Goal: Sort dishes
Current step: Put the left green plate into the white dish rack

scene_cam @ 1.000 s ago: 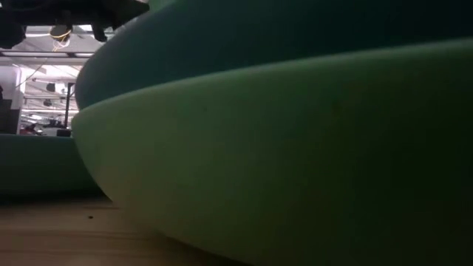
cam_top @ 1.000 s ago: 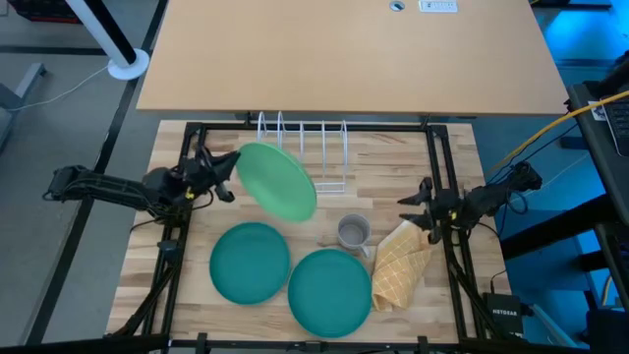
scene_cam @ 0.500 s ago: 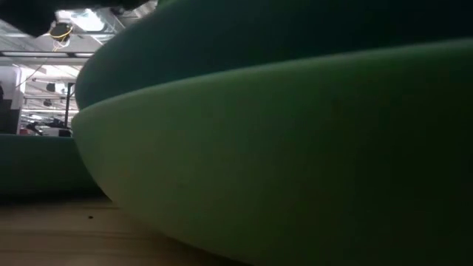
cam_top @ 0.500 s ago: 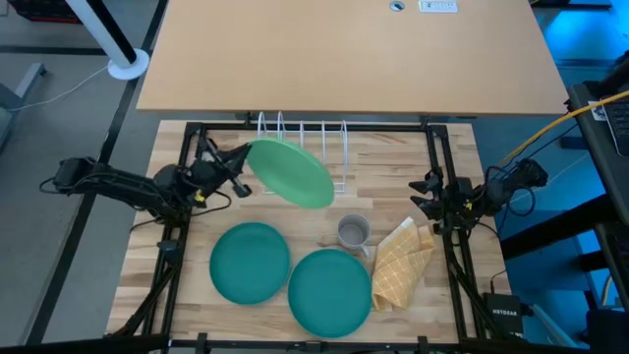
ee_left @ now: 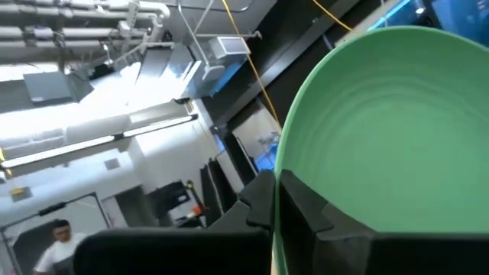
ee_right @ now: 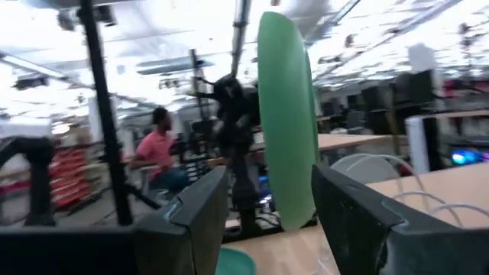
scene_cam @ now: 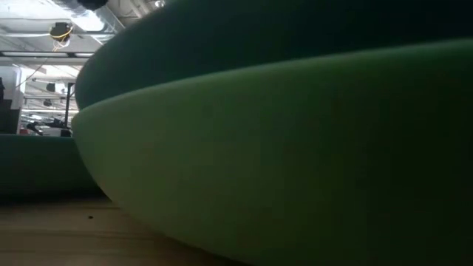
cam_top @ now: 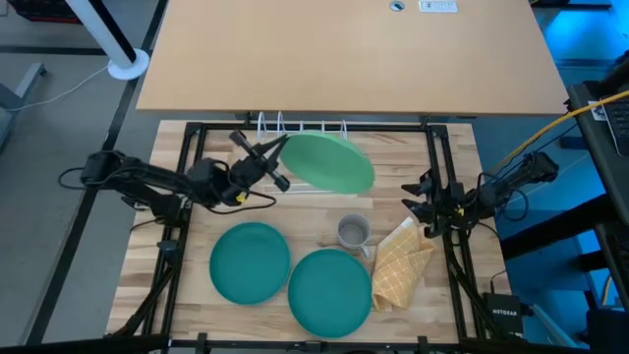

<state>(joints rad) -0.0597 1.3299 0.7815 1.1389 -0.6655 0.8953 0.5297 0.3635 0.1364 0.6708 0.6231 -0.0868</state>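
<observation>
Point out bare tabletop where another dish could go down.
Bare wood lies between the left teal plate and the table's left frame rail, and right of the wire rack above the waffle cloth. Crowded: the front middle, around the second teal plate and metal cup.

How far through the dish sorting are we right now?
Nothing looks racked yet: the wire rack shows no plate standing in it. In hand: the left gripper is shut on the light green plate, held above the rack. Left: two teal plates lie on the table. The right gripper waits open.
</observation>
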